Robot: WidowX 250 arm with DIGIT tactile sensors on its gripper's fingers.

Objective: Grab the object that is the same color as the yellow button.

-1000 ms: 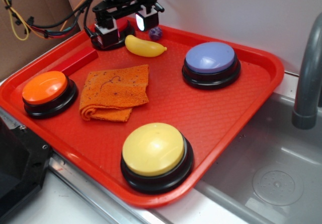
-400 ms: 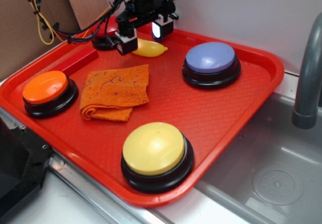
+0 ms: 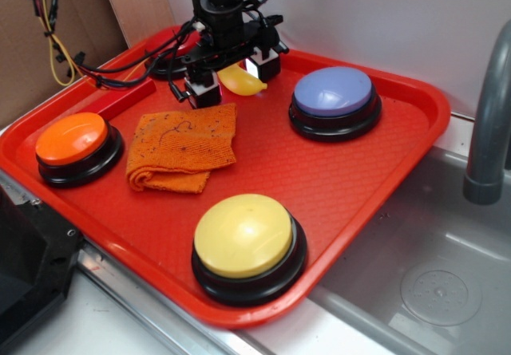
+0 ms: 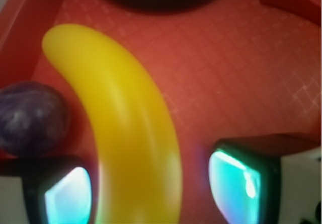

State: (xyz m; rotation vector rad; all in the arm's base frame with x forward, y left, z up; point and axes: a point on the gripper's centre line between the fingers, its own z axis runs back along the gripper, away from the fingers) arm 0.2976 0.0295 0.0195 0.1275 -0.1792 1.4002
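Note:
The object is a small glossy yellow banana [image 3: 240,82] lying at the back of the red tray [image 3: 415,124]. In the wrist view the banana [image 4: 126,128] runs lengthwise between my two fingers, nearer the left pad [image 4: 68,194], with a gap to the right pad [image 4: 236,183]. My gripper [image 3: 237,80] is open and low over the tray, straddling the banana [image 4: 151,189]. The yellow button [image 3: 243,235] with its black base stands at the tray's front.
A purple ball [image 4: 30,116] lies just behind the banana. An orange button [image 3: 72,138], a lavender-blue button [image 3: 333,90], a folded orange cloth [image 3: 184,143] and a red block [image 3: 120,96] share the tray. A sink [image 3: 431,291] and grey faucet [image 3: 487,132] are at the right.
The gripper has moved down, so its open fingers now stand on either side of the banana. The banana has shifted slightly toward the front.

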